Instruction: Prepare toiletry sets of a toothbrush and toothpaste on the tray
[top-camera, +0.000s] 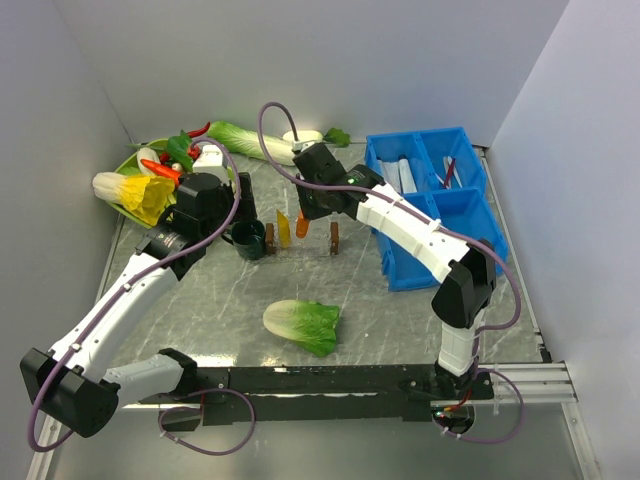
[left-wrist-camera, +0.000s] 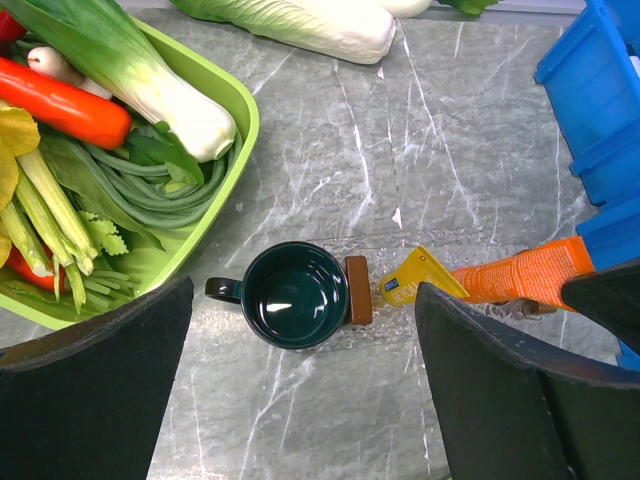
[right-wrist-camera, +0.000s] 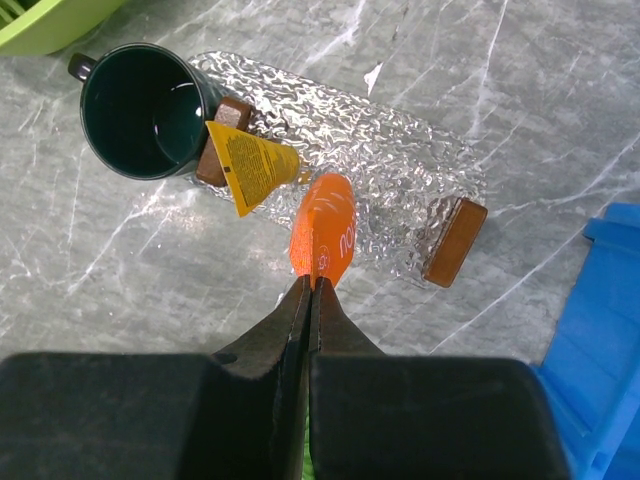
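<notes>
Pinching the orange toothpaste tube (right-wrist-camera: 325, 228) by one end with the right gripper (right-wrist-camera: 312, 285), jaws pressed together on it, over the clear tray (right-wrist-camera: 400, 170) near the middle of the counter (top-camera: 220, 300). On the tray's left end, the yellow toothpaste tube (right-wrist-camera: 250, 165), just beside a dark green mug (right-wrist-camera: 140, 110). Hovering over that mug with the left gripper (left-wrist-camera: 305, 300), jaws spread wide. Along the right edge, a blue bin (top-camera: 440, 215) with a reddish toothbrush (top-camera: 448, 173) in a far compartment. At the far left corner, a green basket (left-wrist-camera: 240, 130) of vegetables.

Grey marbled tabletop (top-camera: 400, 320); plain pale walls (top-camera: 330, 60) on three sides; even light.
</notes>
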